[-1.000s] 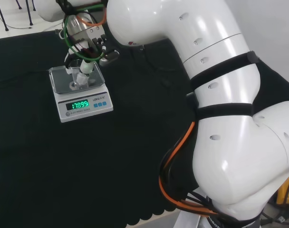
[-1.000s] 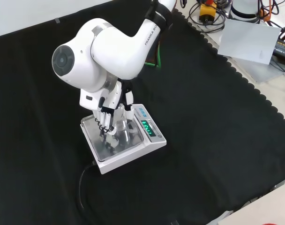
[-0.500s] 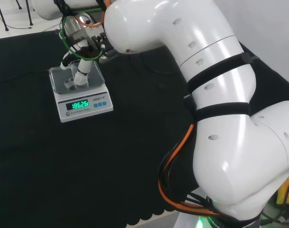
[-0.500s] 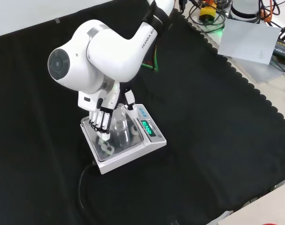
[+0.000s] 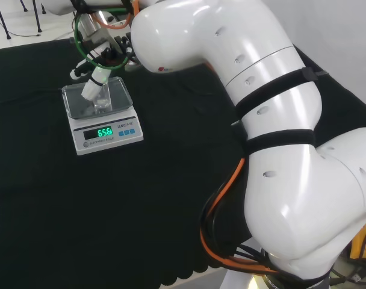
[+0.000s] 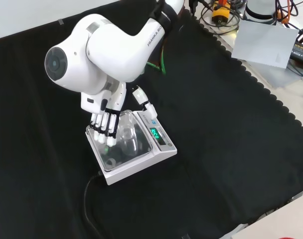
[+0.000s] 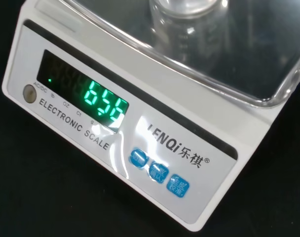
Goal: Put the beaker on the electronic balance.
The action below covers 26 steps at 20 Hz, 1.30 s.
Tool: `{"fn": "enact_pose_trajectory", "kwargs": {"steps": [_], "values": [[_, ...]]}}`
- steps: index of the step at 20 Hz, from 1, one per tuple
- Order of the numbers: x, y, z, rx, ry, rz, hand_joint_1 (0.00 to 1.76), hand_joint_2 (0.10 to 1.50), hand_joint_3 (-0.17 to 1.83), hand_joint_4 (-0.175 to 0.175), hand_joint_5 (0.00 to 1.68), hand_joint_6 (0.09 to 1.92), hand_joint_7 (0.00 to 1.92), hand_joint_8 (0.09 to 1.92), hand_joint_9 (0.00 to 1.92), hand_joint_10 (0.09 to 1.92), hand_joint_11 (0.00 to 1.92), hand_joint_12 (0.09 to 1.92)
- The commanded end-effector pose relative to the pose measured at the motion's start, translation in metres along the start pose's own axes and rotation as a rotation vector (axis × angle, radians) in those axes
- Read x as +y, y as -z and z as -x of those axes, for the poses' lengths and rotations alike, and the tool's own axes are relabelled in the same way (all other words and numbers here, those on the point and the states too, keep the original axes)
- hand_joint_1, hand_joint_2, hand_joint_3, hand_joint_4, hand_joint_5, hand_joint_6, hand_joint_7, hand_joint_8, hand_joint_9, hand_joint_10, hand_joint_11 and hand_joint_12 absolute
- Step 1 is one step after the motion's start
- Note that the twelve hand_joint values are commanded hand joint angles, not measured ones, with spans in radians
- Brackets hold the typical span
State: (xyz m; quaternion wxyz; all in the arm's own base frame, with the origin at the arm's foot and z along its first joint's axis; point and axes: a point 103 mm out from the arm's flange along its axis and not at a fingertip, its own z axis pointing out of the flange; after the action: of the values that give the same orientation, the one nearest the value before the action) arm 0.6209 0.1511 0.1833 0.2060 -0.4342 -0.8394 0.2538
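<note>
A clear glass beaker [image 6: 127, 134] stands upright on the pan of the white electronic balance [image 6: 141, 167], whose green display is lit. In the front view the hand [image 6: 102, 117] hovers just to the left of and above the beaker, with its fingers straight and pointing down and its thumb spread out to the right; nothing is held. The head view shows the hand [image 5: 94, 81] raised over the balance [image 5: 129, 129], with the beaker [image 5: 103, 102] free beneath it. Close up in the wrist view are the balance's front panel [image 7: 214, 163] and the beaker's base [image 7: 187, 7] resting on the shiny pan.
A black cable [image 6: 89, 199] runs from the balance toward the cloth's near edge in the front view. Grey paper [image 6: 268, 42] and cables lie beyond the cloth at the upper right. The arm's big white links [image 5: 261, 120] stand at the head view's right.
The hand has let go of the beaker, straightened its fingers and risen off it. The beaker stays on the pan. The balance's reading has changed.
</note>
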Motion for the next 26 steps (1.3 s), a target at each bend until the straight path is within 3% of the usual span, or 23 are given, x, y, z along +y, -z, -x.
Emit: {"fn": "enact_pose_trajectory", "kwargs": {"steps": [1, 9, 15, 19, 23, 26], "values": [[-0.033, 0.009, -0.013, -0.03, 0.024, 0.087, 0.43, 0.69, -0.08, 0.097, 0.0, 0.09, 0.0, 0.09, 0.0, 0.09, 0.0, 1.26], [-0.06, 0.039, -0.016, -0.063, 0.012, 0.214, 0.44, 0.69, -0.05, 0.083, 0.0, 0.09, 0.0, 0.09, 0.0, 0.09, 0.0, 1.2], [-0.081, 0.043, -0.018, -0.08, 0.022, 0.313, 0.46, 0.71, -0.01, 0.074, 0.0, 0.09, 0.0, 0.09, 0.0, 0.09, 0.0, 0.58], [-0.113, 0.037, -0.021, -0.135, -0.02, 0.364, 0.47, 0.72, 0.0, 0.054, 0.0, 0.09, 0.0, 0.09, 0.0, 0.09, 0.0, 0.46], [-0.154, 0.033, -0.017, -0.136, -0.026, 0.418, 0.47, 0.74, 0.01, 0.043, 0.0, 0.09, 0.0, 0.09, 0.0, 0.09, 0.0, 0.75], [-0.181, 0.029, -0.009, -0.118, -0.042, 0.447, 0.48, 0.76, 0.01, 0.025, 0.04, 0.09, 0.12, 0.09, 0.18, 0.1, 0.0, 1.17]]}}
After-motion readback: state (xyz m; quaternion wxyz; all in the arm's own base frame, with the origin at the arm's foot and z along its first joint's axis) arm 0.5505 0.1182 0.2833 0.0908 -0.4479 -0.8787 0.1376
